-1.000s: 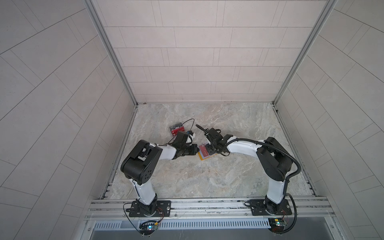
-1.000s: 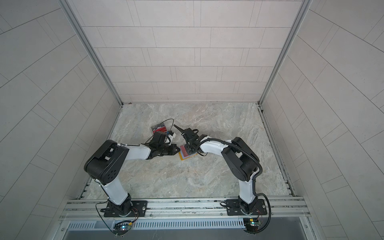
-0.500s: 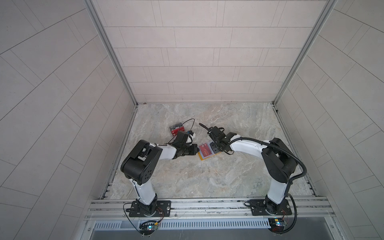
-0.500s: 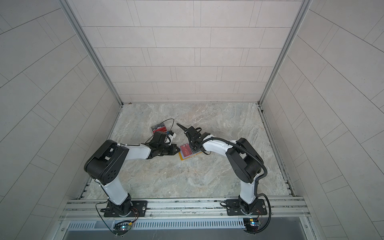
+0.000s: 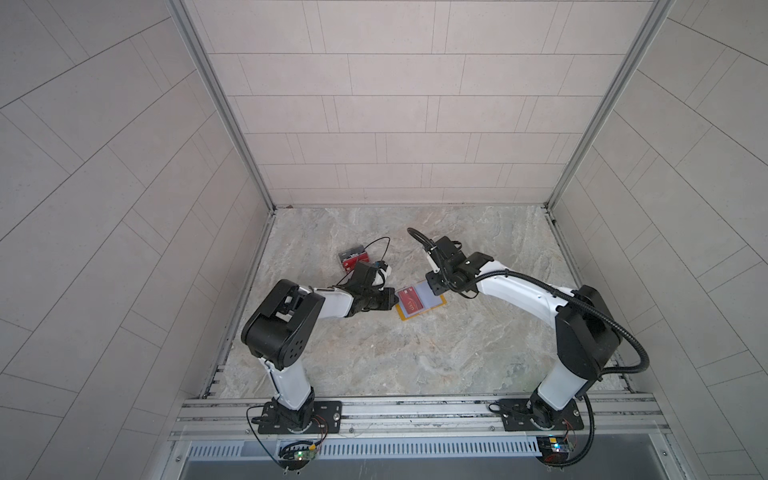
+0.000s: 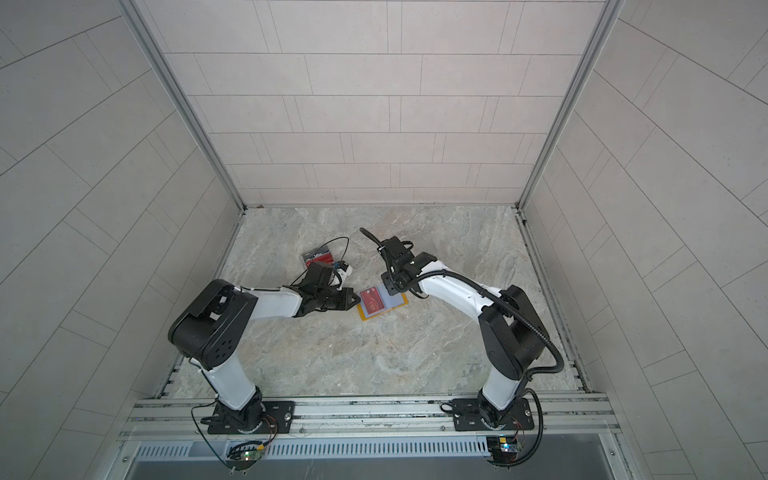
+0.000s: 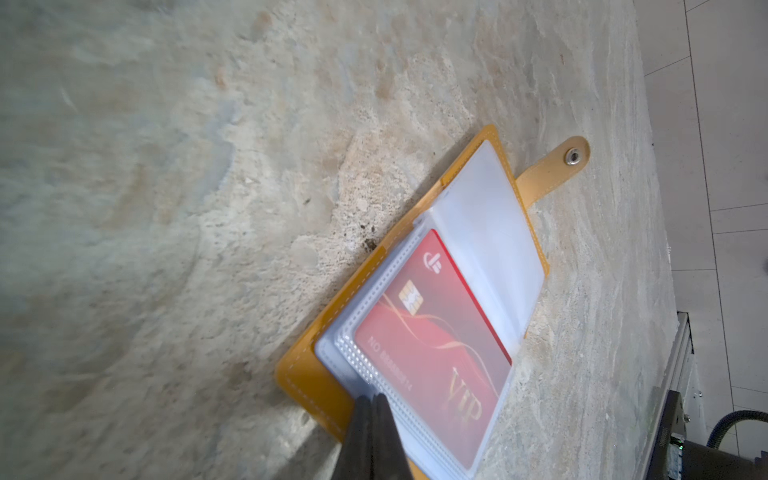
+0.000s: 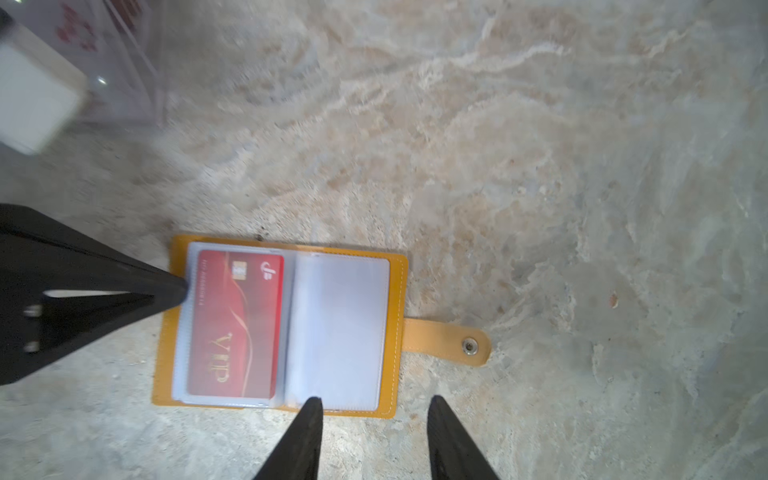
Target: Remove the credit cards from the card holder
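Closed left claw touches the open card holder's edge, right claw hangs open, clear box apart.

— What is different from one second ago?
— The right claw has pulled back from over the card holder, toward the right side. Its arm has also swung outward.
— And the holder?
— Its empty clear sleeve page is now uncovered in both top views.

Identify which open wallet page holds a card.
The page by the left tool, away from the strap tab, shows a red card; the other page looks empty.
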Motion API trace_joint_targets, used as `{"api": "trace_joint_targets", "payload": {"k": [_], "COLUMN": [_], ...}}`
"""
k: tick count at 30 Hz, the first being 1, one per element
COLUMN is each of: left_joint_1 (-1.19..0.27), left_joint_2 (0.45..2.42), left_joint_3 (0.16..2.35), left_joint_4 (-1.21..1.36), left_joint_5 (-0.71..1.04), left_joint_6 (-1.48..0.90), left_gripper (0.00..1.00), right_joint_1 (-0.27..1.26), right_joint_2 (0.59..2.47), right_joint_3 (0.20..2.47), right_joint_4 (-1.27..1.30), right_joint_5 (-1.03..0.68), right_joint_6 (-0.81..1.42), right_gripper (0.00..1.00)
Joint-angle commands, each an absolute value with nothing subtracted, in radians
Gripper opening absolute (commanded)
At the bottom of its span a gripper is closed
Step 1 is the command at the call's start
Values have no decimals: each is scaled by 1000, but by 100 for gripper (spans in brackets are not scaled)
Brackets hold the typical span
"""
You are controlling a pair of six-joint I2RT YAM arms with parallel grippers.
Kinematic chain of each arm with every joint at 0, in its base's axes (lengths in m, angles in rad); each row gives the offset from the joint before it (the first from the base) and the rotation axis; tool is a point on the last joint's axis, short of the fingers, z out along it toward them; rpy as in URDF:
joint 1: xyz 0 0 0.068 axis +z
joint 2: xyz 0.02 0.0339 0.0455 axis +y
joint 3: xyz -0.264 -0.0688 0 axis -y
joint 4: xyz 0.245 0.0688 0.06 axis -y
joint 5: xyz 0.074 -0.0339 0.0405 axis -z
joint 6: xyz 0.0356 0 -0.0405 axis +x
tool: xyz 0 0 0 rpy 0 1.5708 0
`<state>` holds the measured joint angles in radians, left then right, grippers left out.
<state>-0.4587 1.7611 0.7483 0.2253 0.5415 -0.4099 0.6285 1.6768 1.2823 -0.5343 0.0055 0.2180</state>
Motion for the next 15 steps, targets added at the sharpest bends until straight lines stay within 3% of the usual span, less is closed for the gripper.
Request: {"api": "trace_joint_targets", "payload": {"k": [1,15], "left_joint_1": [-464,-473], "left_joint_2": [1781,1807], "left_joint_3": [763,833], "left_joint_4": [151,64], "left_joint_5": [522,508], "left_joint_6": [-378,-326], "left_gripper": [3,5], "right_joint_1": [633,621], "right_joint_2": [1666,1830], "right_joint_3": [1311,1244], "right_joint_4": [-593,-434], "right_joint_5": [-113,-287], "right_joint_6": [179,319], "right_gripper": [45,38]}}
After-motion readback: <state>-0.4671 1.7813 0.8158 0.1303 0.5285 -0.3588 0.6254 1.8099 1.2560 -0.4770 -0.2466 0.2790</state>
